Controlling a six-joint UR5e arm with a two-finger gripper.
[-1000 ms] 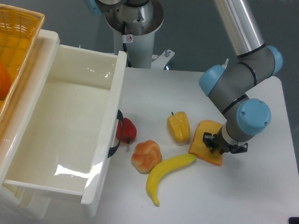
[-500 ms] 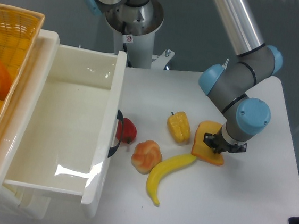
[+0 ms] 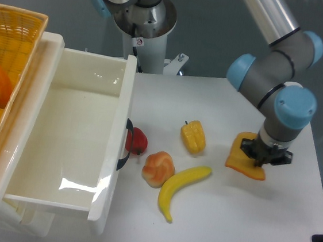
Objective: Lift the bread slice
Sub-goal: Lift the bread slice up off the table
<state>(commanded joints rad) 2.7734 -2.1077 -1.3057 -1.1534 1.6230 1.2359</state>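
Observation:
The bread slice (image 3: 241, 160) is an orange-tan toy toast with a darker crust, at the right of the table. It is tilted, and its near edge seems raised off the white table. My gripper (image 3: 263, 160) points straight down and is shut on the slice's right part. The grey and blue wrist above hides much of the slice's far edge.
A yellow pepper toy (image 3: 193, 136), a yellow banana (image 3: 179, 187), a pale knotted bun (image 3: 157, 168) and a red toy (image 3: 138, 141) lie left of the slice. A large white bin (image 3: 61, 139) and a wicker basket (image 3: 7, 47) fill the left side. The table's right edge (image 3: 317, 172) is close.
My gripper has carried the bread slice to the right, away from the banana and the yellow pepper toy. The slice is more tilted now than a second ago.

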